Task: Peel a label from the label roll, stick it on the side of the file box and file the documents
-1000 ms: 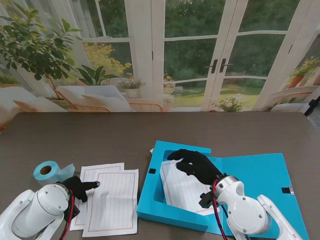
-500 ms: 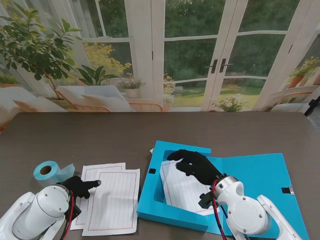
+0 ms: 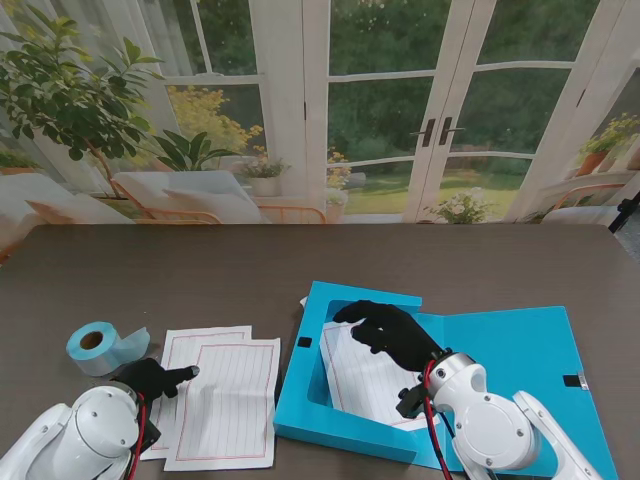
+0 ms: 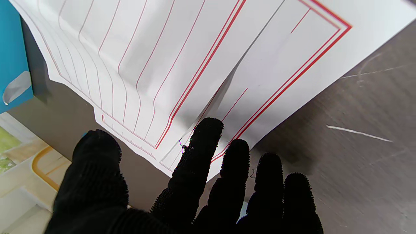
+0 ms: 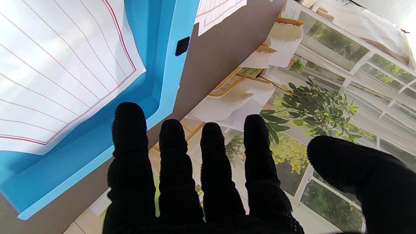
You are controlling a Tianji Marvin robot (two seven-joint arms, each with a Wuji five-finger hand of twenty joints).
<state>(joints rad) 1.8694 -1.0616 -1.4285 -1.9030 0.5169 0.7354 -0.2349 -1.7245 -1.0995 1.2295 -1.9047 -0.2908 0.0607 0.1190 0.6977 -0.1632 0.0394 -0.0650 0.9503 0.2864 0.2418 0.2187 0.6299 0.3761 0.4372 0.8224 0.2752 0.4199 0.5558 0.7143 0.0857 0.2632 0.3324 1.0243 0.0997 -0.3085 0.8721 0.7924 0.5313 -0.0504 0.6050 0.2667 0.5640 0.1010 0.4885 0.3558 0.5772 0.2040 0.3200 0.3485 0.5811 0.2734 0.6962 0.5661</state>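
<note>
**Q:** What is on the bench, nearest first?

**A:** Item one, my left hand (image 3: 155, 378): fingers (image 4: 201, 146) apart, holding nothing, tips resting at the left edge of the loose sheets (image 3: 225, 400). Item two, those sheets: two red-ruled pages, overlapped, lying left of the file box (image 3: 330, 425). Item three, my right hand (image 3: 390, 335): fingers spread, empty, hovering over the open box. One ruled sheet (image 3: 365, 380) already lies inside. Item four, the blue label roll (image 3: 97, 345), farther from me, at the far left.

**Q:** How will the pages handle?

**A:** My judgement: light, limp, slippery on one another. The top page already bows up in the left wrist view, so pressing flat will only slide it. I would lift a corner or free edge, pinch it between thumb and forefinger, and support the span so it does not fold.

**Q:** What can't you make out?

**A:** Any writing on the label on the box side; the left wrist view shows it only as a pale patch. The roll's loose end is too small to read. My right arm hides part of the box lid (image 3: 520, 355).
</note>
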